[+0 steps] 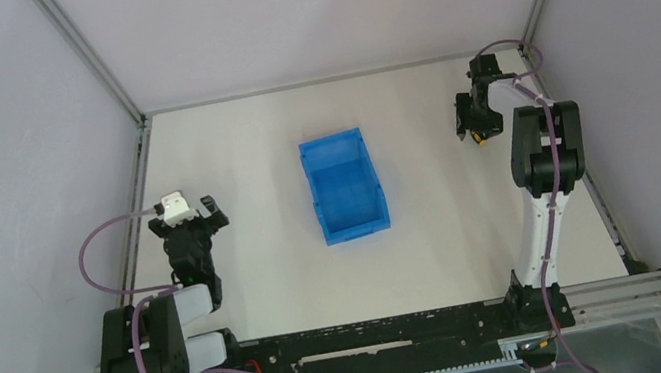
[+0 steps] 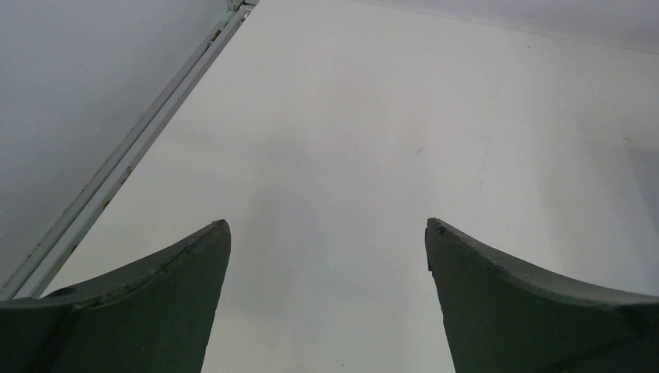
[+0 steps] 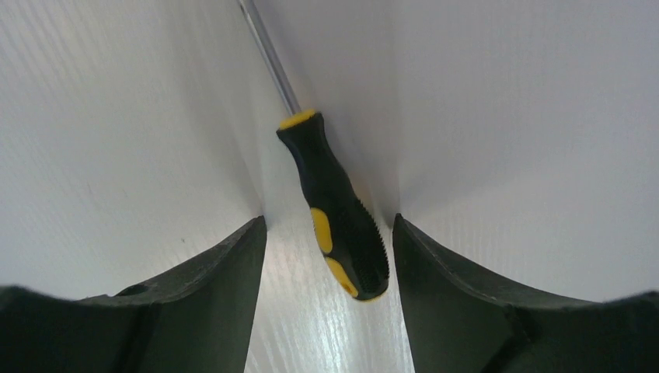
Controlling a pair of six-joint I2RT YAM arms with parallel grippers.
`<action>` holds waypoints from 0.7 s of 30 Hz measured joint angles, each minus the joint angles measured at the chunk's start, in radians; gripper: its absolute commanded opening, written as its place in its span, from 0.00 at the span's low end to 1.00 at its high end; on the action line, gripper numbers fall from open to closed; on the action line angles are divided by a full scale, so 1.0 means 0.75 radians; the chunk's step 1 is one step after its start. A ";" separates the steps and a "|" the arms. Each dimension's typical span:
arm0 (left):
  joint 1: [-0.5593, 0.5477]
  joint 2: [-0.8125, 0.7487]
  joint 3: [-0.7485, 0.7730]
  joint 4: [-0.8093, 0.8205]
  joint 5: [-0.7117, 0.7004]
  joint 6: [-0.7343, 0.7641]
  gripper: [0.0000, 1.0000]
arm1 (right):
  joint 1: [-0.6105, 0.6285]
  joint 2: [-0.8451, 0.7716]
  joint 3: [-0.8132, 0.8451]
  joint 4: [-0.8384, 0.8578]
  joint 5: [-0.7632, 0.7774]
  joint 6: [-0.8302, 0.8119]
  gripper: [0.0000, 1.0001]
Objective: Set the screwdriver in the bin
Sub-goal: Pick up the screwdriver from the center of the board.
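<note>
Step in hand: the grasp. Pick-up not yet made.

Right gripper (image 3: pixel 328 220): low over the far right of the table (image 1: pixel 238 141), astride the handle of the screwdriver (image 3: pixel 334 202). Partly parted. Clear gap between the handle and one finger (image 3: pixel 210 287); other finger (image 3: pixel 466 287) just beside the grip or touching it, cannot tell which. Judged not yet clamped, nothing lifted.

Screwdriver: flat on the table, black-and-yellow handle toward the wrist camera, thin shaft pointing away. Outside the bin (image 1: pixel 315 199) and well apart from it.

Bin: blue, mid-table, between the two arms. Nothing seen inside.

Left gripper (image 2: pixel 328 224): spread wide, grasping nothing, over the left side of the table, well apart from the bin.

Next move, as judged: pinch fully on the thick part of the handle, lift, carry leftward to above the bin, let go inside the walls. Calls for a centred squeeze; rounded handle likely to roll or pivot if caught off-centre.

Count: screwdrivers, one. Bins, one. Arms, two. Grippers, two.
</note>
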 measured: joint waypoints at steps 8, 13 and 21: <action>0.000 0.000 0.000 0.000 0.000 0.000 1.00 | 0.000 0.041 0.066 -0.024 0.019 -0.002 0.50; 0.000 0.000 0.000 0.000 0.000 0.000 1.00 | 0.004 0.085 0.139 -0.065 -0.006 -0.012 0.29; 0.000 0.000 0.000 0.000 0.000 0.000 1.00 | 0.005 0.084 0.142 -0.074 -0.006 -0.017 0.17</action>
